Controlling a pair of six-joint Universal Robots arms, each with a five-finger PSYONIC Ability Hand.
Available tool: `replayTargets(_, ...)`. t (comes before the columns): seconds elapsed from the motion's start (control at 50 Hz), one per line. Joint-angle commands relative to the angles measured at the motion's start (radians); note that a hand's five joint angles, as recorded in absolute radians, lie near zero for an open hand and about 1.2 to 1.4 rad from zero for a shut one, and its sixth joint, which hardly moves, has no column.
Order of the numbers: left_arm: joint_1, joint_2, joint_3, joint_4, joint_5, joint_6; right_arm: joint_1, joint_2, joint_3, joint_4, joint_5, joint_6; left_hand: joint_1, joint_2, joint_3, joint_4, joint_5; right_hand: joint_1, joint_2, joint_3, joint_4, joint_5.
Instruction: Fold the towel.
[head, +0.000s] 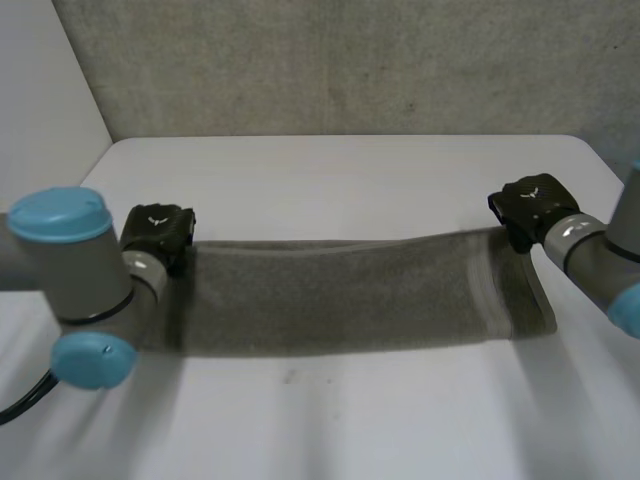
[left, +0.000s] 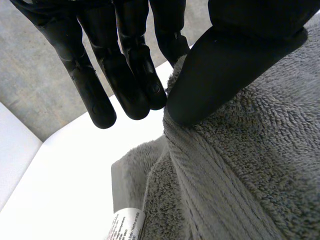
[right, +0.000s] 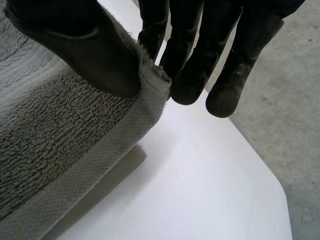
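Towel (head: 350, 295) cloth, grey terry being doubled into a long narrow band, lies across the white surface (head: 350, 180) with its far edge held up, and everything else is best placed against it. The left robot hand (head: 160, 232) sits at the towel's left end, on the far corner, and the right robot hand (head: 532, 205) sits at the far corner of the towel's right end, beside the woven hem stripe (head: 495, 290). In the left wrist view the thumb (left: 225, 70) presses down on the pile while the fingers (left: 135, 75) reach past the towel's edge, so the corner is pinched between them. In the right wrist view the thumb (right: 95, 55) and fingers (right: 190, 65) likewise close on the hem corner from either side. Both hands are therefore gripping the towel, not resting on it. Taking the two far corners at once looks deliberate: it keeps the band taut along its length, so that edge can be carried as one straight line without sagging in the middle. A care label (left: 122, 227) pokes out from the towel's lower layer below the left thumb, which suggests the layers are not perfectly flush at that end. Judging by the band's shape, a lengthwise fold is still being finished.
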Motion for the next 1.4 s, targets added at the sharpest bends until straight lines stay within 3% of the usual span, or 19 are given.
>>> replayTargets(0.02, -0.002, -0.167, 0.216, -0.004, 0.000, 0.000, 0.029, 0.132, -0.152, -0.033, 0.059, 0.002, 0.191, 0.178, 0.179, 0.177, 0.188, 0.053, 0.058, 0.050, 0.054, 0.053)
replayTargets(0.26, -0.006, -0.302, 0.385, -0.001, -0.001, -0.001, 0.061, 0.289, -0.366, -0.032, 0.096, -0.004, 0.191, 0.178, 0.179, 0.177, 0.188, 0.053, 0.058, 0.050, 0.054, 0.053)
replayTargets(0.28, -0.006, -0.302, 0.385, -0.001, -0.001, -0.001, 0.063, 0.296, -0.386, -0.026, 0.100, -0.003, 0.191, 0.178, 0.179, 0.177, 0.188, -0.178, -0.173, -0.181, -0.178, -0.178)
replayTargets(0.3, -0.006, -0.305, 0.391, 0.004, -0.001, -0.007, 0.063, 0.296, -0.386, -0.026, 0.100, -0.003, 0.191, 0.178, 0.179, 0.177, 0.188, -0.181, -0.176, -0.184, -0.180, -0.181)
replayTargets(0.32, -0.006, -0.307, 0.396, 0.016, -0.001, -0.015, 0.066, 0.299, -0.403, -0.021, 0.115, -0.003, -0.213, -0.226, -0.224, -0.227, -0.215, -0.890, -0.885, -0.893, -0.889, -0.890)
replayTargets(0.34, -0.006, -0.307, 0.396, 0.016, -0.001, -0.015, 0.070, 0.299, -0.416, -0.018, 0.140, 0.000, -0.217, -0.230, -0.228, -0.231, -0.219, -1.169, -1.164, -1.172, -1.168, -1.169)
replayTargets(0.36, -0.006, -0.304, 0.394, 0.028, -0.003, -0.010, 0.071, 0.299, -0.416, -0.018, 0.140, 0.000, -1.031, -1.044, -1.042, -1.045, -1.033, -1.169, -1.164, -1.172, -1.168, -1.169)
replayTargets(0.4, -0.006, -0.297, 0.391, 0.039, 0.000, -0.016, 0.077, 0.293, -0.425, -0.015, 0.169, 0.007, -0.932, -0.945, -0.943, -0.946, -0.934, -1.169, -1.164, -1.172, -1.168, -1.169)
replayTargets(0.42, -0.006, -0.287, 0.384, 0.048, -0.001, -0.017, 0.084, 0.278, -0.429, -0.013, 0.197, 0.013, -1.031, -1.044, -1.042, -1.045, -1.033, -1.169, -1.164, -1.172, -1.168, -1.169)
replayTargets(0.5, -0.008, -0.239, 0.365, 0.054, -0.003, -0.017, 0.090, 0.165, -0.391, -0.010, 0.231, 0.068, -1.031, -1.044, -1.042, -1.045, -1.033, -1.169, -1.164, -1.172, -1.168, -1.169)
replayTargets(0.62, -0.006, -0.093, 0.267, 0.054, -0.003, -0.018, 0.086, -0.021, -0.232, -0.013, 0.215, 0.166, -1.031, -1.044, -1.042, -1.045, -1.033, -1.169, -1.164, -1.172, -1.168, -1.169)
replayTargets(0.84, 0.006, 0.198, -0.014, 0.056, -0.003, -0.026, 0.074, -0.279, 0.144, 0.020, 0.143, 0.160, -1.031, -1.044, -1.042, -1.045, -1.033, -1.169, -1.164, -1.172, -1.168, -1.169)
replayTargets(1.02, 0.040, 0.307, -0.191, 0.057, -0.001, -0.075, -0.003, -0.308, 0.342, 0.008, 0.109, 0.155, -1.031, -1.044, -1.042, -1.045, -1.033, -1.150, -1.145, -1.153, -1.149, -1.150)
replayTargets(1.08, 0.061, 0.310, -0.234, 0.059, -0.001, -0.108, -0.028, -0.303, 0.397, -0.024, 0.057, 0.146, -1.031, -1.044, -1.042, -1.045, -1.033, -1.106, -1.101, -1.109, -1.105, -1.106)
replayTargets(1.22, 0.075, 0.304, -0.291, 0.102, 0.002, -0.194, -0.104, -0.207, 0.503, -0.232, -0.065, 0.116, -1.031, -1.044, -1.042, -1.045, -1.033, -0.810, -0.805, -0.813, -0.809, -0.810)
replayTargets(1.4, 0.101, 0.307, -0.345, 0.183, 0.006, -0.239, -0.140, -0.138, 0.508, -0.317, -0.091, 0.085, -1.031, -1.044, -1.042, -1.045, -1.033, -0.630, -0.625, -0.633, -0.629, -0.630)
